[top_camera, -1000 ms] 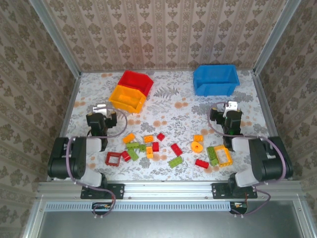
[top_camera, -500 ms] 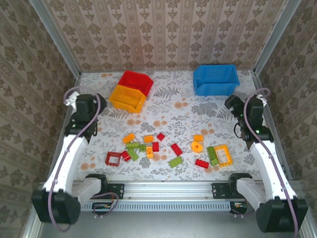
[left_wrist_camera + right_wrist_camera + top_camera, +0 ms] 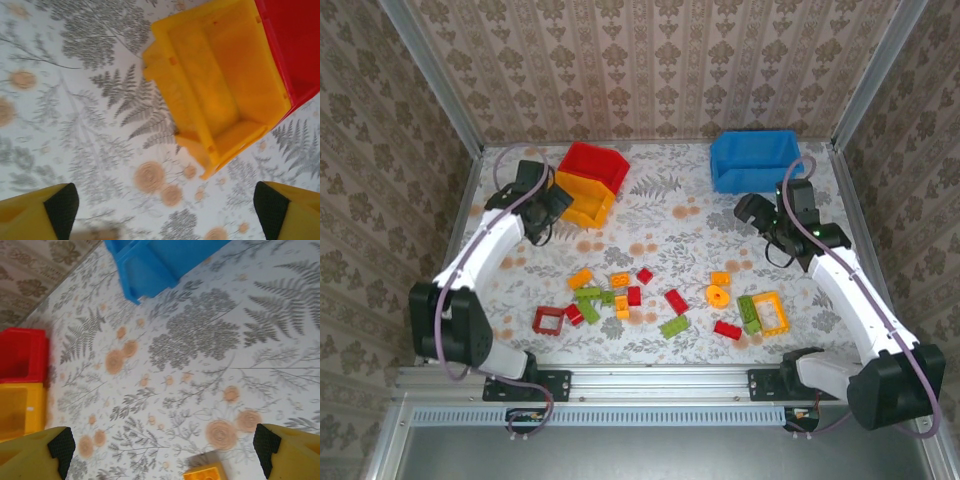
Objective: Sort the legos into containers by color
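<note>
Gaping empty, left gripper (image 3: 165,207) hangs near yellow container's (image 3: 220,100) edge, right gripper (image 3: 164,446) over bare table (image 3: 190,340).

free: table (image 3: 670,215) mid-strip | obstacles: yellow bin (image 3: 585,200), red bin (image 3: 595,163), blue bin (image 3: 754,160) rear; legos (image 3: 676,300) front

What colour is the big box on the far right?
The box is blue; the top view shows it best.

The whole table (image 3: 680,215) is taken in from high above and behind, its near edge toward the bottom of the frame. From the left wrist, the yellow-orange bin (image 3: 215,95) is seen close, nearly straight down, at upper right. From the right wrist, a farther, slanted view is given: the blue bin (image 3: 155,262) at top, the red bin (image 3: 20,355) and the same yellow-orange bin at the left edge, both shared with the left wrist view.
</note>
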You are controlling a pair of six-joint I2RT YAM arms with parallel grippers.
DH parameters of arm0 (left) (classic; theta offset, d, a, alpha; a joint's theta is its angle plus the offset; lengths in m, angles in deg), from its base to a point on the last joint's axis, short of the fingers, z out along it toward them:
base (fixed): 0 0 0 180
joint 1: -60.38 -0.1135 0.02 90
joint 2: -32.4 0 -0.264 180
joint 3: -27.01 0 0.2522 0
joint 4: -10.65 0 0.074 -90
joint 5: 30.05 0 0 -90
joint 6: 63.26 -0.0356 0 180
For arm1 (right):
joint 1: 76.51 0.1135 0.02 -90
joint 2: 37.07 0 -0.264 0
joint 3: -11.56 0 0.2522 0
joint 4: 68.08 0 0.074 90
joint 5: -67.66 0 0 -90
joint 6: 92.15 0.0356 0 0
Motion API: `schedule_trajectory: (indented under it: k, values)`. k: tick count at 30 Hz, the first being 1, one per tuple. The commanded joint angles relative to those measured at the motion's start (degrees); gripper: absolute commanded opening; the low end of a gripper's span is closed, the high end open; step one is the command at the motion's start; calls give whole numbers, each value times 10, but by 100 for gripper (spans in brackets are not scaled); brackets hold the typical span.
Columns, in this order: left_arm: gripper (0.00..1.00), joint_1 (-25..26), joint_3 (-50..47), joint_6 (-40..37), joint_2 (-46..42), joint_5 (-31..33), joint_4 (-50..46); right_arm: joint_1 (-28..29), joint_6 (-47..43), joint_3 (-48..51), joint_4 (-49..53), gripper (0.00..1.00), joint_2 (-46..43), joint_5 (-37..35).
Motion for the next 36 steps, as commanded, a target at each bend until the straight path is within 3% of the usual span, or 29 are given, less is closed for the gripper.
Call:
schedule_trajectory:
  k: [1, 5, 12, 15, 19, 24, 31, 36]
  values:
    - [88, -10, 43, 37, 68, -65, 12, 3, 5, -21, -38, 96, 15, 53]
    - [80, -12, 101, 46, 152, -93, 4, 4, 4, -40, -50, 96, 33, 69]
    - [68, -14, 162, 38, 226, -84, -6, 3, 9, -57, -50, 96, 52, 77]
    - [57, -14, 172, 33, 245, -85, -17, 2, 6, -58, -41, 95, 60, 71]
    - [47, -10, 160, 29, 244, -81, -20, -17, 21, -67, -30, 93, 82, 51]
    - [42, -7, 155, 13, 241, -75, -36, -50, 73, -95, -37, 92, 129, 5]
    - [26, -7, 149, -21, 229, -64, -47, -94, 170, -148, -89, 92, 245, -20]
    - [24, -10, 148, -44, 222, -70, -60, -115, 191, -238, -92, 92, 346, -7]
